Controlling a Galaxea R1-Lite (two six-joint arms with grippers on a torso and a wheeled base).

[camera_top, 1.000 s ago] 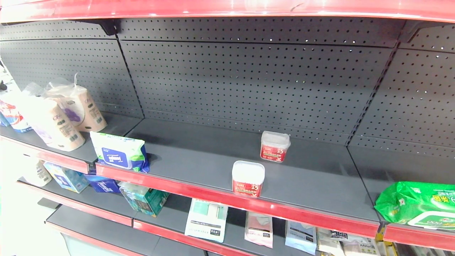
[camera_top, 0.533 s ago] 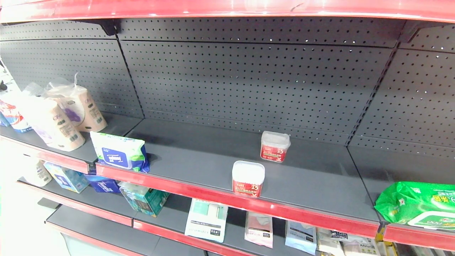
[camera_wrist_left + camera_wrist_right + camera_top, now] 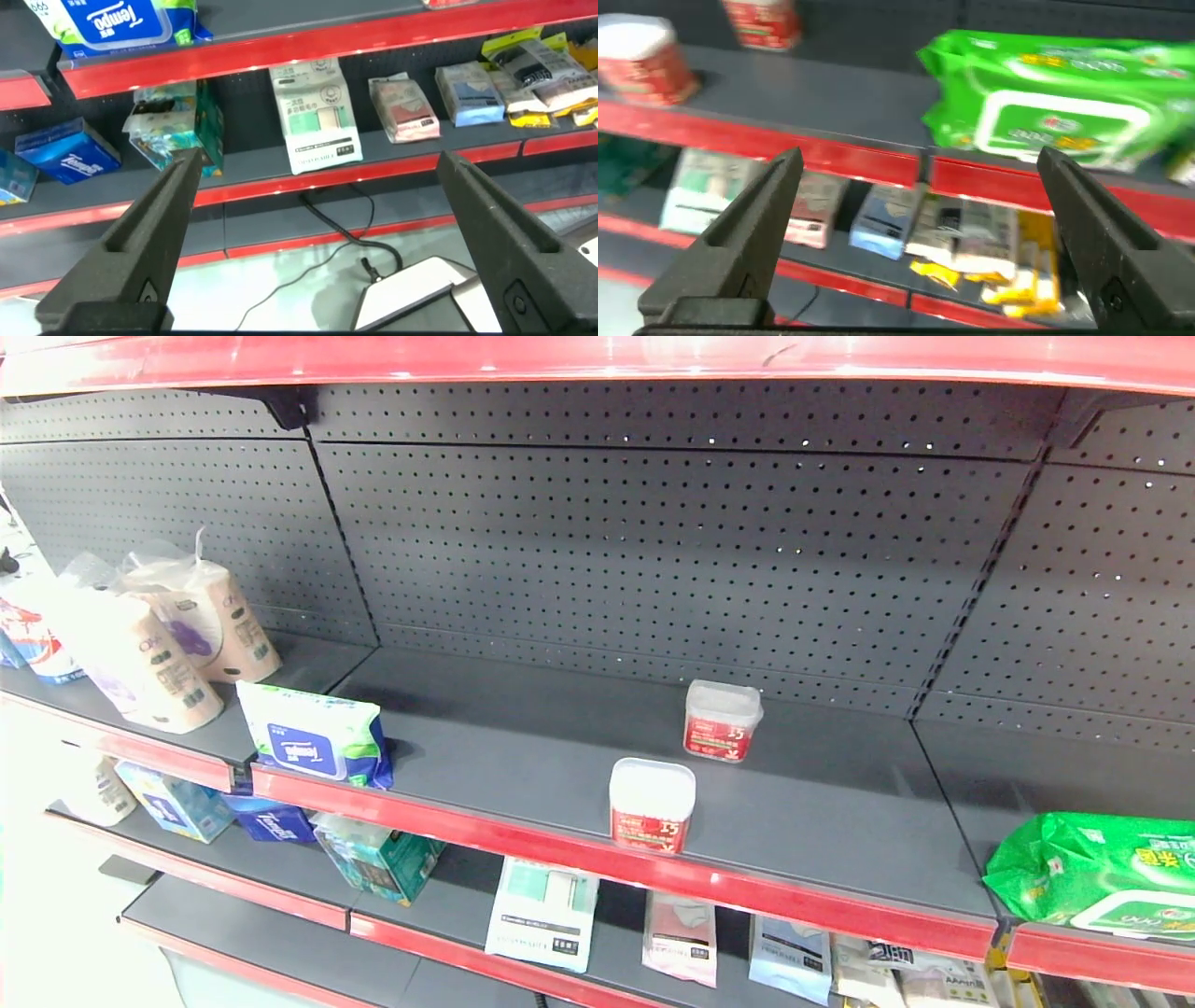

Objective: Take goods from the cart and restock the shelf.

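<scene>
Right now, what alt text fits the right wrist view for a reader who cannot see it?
The open right end effector faces a red-edged shelf holding a green wipes pack and two red-and-white tubs. Small packets sit one level down.

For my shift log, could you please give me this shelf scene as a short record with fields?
Shelf: grey middle shelf, red front edge
Tubs: front tub at the edge; rear tub behind it, slightly to the right, apart
Left end: blue wipes pack, upright, beside paper roll packs
Right end: green wipes pack, standing on its long side
Left hand: open, holding nothing
Right hand: open, holding nothing
</scene>
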